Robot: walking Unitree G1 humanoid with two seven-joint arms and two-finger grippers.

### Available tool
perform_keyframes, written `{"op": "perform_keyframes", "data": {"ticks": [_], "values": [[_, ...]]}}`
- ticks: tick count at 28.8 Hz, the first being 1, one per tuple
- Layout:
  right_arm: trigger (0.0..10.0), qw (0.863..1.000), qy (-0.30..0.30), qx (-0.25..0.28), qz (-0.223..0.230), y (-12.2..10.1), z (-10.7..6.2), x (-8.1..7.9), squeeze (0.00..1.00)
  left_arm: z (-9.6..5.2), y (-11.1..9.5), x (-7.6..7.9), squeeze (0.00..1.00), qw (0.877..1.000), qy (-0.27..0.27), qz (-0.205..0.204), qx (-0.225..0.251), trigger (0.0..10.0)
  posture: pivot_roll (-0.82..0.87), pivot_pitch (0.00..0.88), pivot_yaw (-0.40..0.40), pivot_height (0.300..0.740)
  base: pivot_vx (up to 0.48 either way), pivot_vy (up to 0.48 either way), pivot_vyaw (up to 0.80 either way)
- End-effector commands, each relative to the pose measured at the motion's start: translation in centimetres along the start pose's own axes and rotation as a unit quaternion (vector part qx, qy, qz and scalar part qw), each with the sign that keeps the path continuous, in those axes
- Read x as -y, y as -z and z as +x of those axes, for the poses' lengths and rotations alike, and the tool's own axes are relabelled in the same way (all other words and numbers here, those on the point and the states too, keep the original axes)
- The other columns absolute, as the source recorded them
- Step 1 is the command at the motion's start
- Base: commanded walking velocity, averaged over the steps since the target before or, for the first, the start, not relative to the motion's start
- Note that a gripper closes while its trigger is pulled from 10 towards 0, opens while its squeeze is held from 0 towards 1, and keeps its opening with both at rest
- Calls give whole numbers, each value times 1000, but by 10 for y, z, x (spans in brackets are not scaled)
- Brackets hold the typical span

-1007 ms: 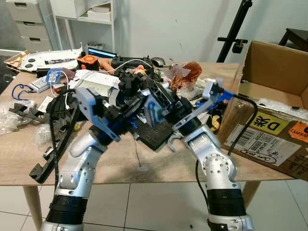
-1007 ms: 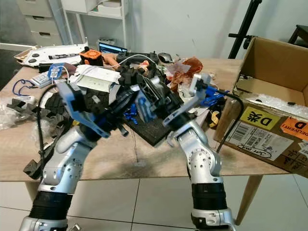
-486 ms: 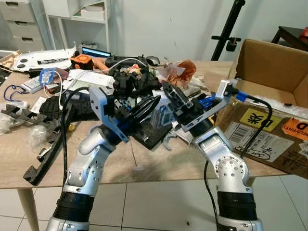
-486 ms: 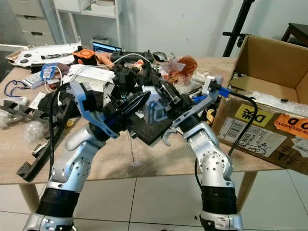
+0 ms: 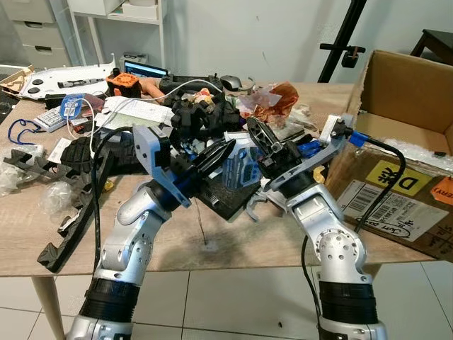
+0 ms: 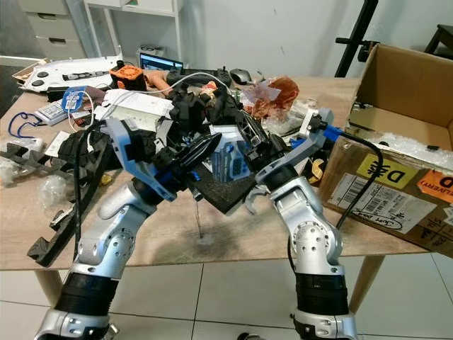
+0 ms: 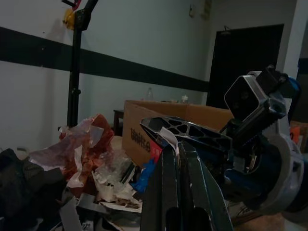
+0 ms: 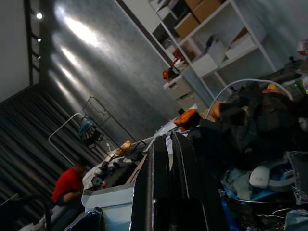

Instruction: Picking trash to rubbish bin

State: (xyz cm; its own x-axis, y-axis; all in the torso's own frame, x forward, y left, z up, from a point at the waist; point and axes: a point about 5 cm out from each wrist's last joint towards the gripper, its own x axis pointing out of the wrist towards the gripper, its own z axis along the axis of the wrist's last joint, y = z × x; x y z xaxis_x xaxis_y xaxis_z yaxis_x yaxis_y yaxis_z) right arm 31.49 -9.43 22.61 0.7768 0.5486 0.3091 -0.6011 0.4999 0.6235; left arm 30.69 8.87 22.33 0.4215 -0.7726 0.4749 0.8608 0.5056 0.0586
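While the blue-printed packet (image 5: 239, 167) sits propped between the two arms above the black foam slab (image 5: 225, 200), this reads as the pick step: trash grabbed or about to be, not yet carried off.

Right pincer (image 5: 263, 139) is at 3 o'clock of the packet, fingers close together and touching its edge; a sliver of something pale shows between them in the right wrist view, so it probably has the packet, but I can't confirm a firm hold. Left pincer (image 5: 219, 151) is at 9 o'clock of the packet, fingers pressed together on its pale edge, which shows between the tips.

Next move, my read: lift the packet clear, swing toward 3 o'clock to the cardboard box (image 5: 410, 134), the only bin-like thing here, open-topped at the counter's far right.

Clearance:
- Dark clutter heap (image 5: 198, 117) at 12 o'clock, touching range; don't push forward.
- Right arm's black cable (image 5: 379, 159) loops near the box's front wall; snag risk.
- Counter (image 5: 233, 244) front edge at 6 o'clock is bare, room to pull back.
- Black plastic strip (image 5: 78, 219) at 9 o'clock, well apart.
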Motion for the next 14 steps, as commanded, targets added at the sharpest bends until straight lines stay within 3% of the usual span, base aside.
{"op": "perform_keyframes", "data": {"ticks": [1, 2, 3, 4, 5, 6, 7, 10, 14], "values": [[118, 999, 21, -33, 3, 9, -6, 7, 0, 8, -15, -1, 0, 999, 8, 39, 34, 0, -43, 178, -49, 740, 0, 0, 0], [118, 999, 21, -33, 3, 9, -6, 7, 0, 8, -15, -1, 0, 999, 8, 39, 34, 0, -43, 178, -49, 740, 0, 0, 0], [2706, 999, 11, -41, -10, 6, -6, 6, 0, 6, -16, -4, 0, 998, 0, 49, 31, 0, -44, 177, -49, 740, 0, 0, 0], [2706, 999, 11, -41, -10, 6, -6, 6, 0, 6, -16, -4, 0, 998, 0, 49, 31, 0, -44, 177, -49, 740, 0, 0, 0], [10000, 997, 3, -56, -49, 4, -8, 6, 0, 5, -17, -7, 0, 998, -5, 57, 30, 0, -42, 174, -50, 740, 0, 0, 0], [10000, 994, -11, -76, -79, 2, -9, 5, 20, 3, -19, -9, 0, 998, -13, 61, 31, 0, -42, 174, -50, 740, 0, 0, 0], [10000, 988, -11, -91, -122, -1, -10, 5, 1000, 0, -20, -13, 0, 997, -21, 67, 30, 0, -46, 177, -48, 740, 0, 0, 0], [10000, 982, -10, -95, -166, -10, -9, 4, 1000, -7, -23, -19, 0, 996, -43, 77, 29, 0, -51, 173, -48, 740, 0, 0, 0], [10000, 981, -15, -85, -173, -18, -9, 1, 1000, -10, -24, -22, 0, 995, -53, 84, 28, 0, -48, 177, -53, 740, 0, 0, 0]]}}
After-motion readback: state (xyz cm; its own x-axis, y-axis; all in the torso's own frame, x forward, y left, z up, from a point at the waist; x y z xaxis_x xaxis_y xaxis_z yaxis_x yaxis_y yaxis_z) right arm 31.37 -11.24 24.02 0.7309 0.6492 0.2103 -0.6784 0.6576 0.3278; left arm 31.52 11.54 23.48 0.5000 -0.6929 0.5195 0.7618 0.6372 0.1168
